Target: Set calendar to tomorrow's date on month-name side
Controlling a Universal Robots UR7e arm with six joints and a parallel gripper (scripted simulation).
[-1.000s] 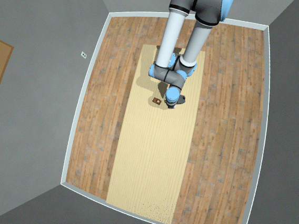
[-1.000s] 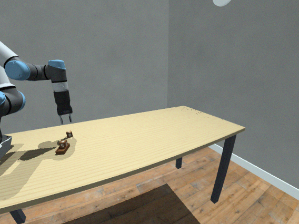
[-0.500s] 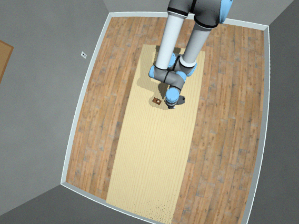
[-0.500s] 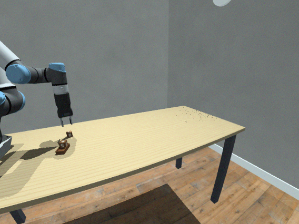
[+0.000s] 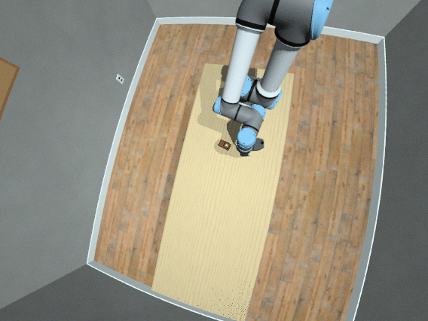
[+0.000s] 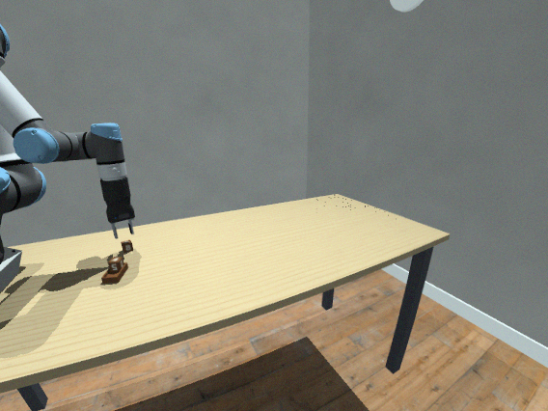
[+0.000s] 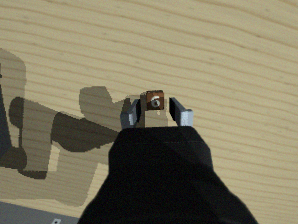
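From where I stood, the tabletop (image 5: 220,211) (image 6: 232,260) (image 7: 225,60) was pale yellow with fine grain lines. The tray (image 6: 111,278) was reddish brown; the loose cube (image 6: 126,246) (image 7: 155,100) was brown, marked in white. Blue caps (image 5: 246,137) (image 6: 105,130) brightened the grey arm (image 5: 238,64) (image 6: 72,146), and mottled orange-brown planks (image 5: 320,181) (image 6: 463,347) covered the floor.

Tabletop (image 5: 218,211) (image 6: 241,256) (image 7: 225,65): pale, striped wood grain; walls (image 5: 56,158) (image 6: 193,96): matt grey; tray (image 6: 112,277): brown, wood-like.
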